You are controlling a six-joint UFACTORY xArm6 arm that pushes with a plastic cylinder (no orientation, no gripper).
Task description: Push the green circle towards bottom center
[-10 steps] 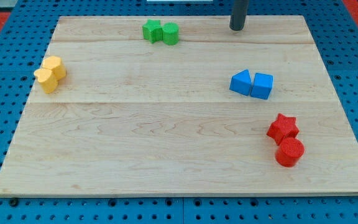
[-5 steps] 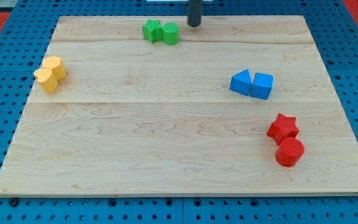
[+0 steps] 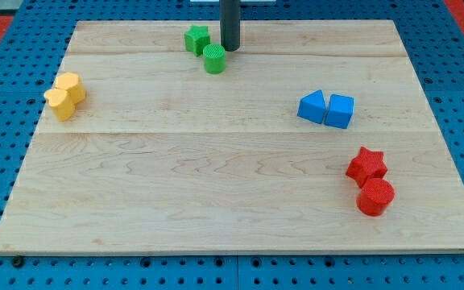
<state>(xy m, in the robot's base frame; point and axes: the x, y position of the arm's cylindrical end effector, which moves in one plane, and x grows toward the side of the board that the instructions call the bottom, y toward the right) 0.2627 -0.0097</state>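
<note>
Rod tip set against the green circle near the board's top edge.

Left to right: two yellow blocks (image 3: 64,95), touching, shapes unclear, lie at the board's 9 o'clock side. A green star (image 3: 197,39) sits at about 12 o'clock, with the green circle (image 3: 214,59) just beside it at its 5 o'clock. My tip (image 3: 229,48) stands at the circle's 1 o'clock, touching or nearly so; the rod is upright, holds nothing and has no jaws. Right of centre, a blue triangle (image 3: 312,106) touches a blue cube (image 3: 340,110). At 4 o'clock, a red star (image 3: 366,165) touches a red circle (image 3: 375,196). The wooden board (image 3: 216,201) carries no readable writing.
</note>
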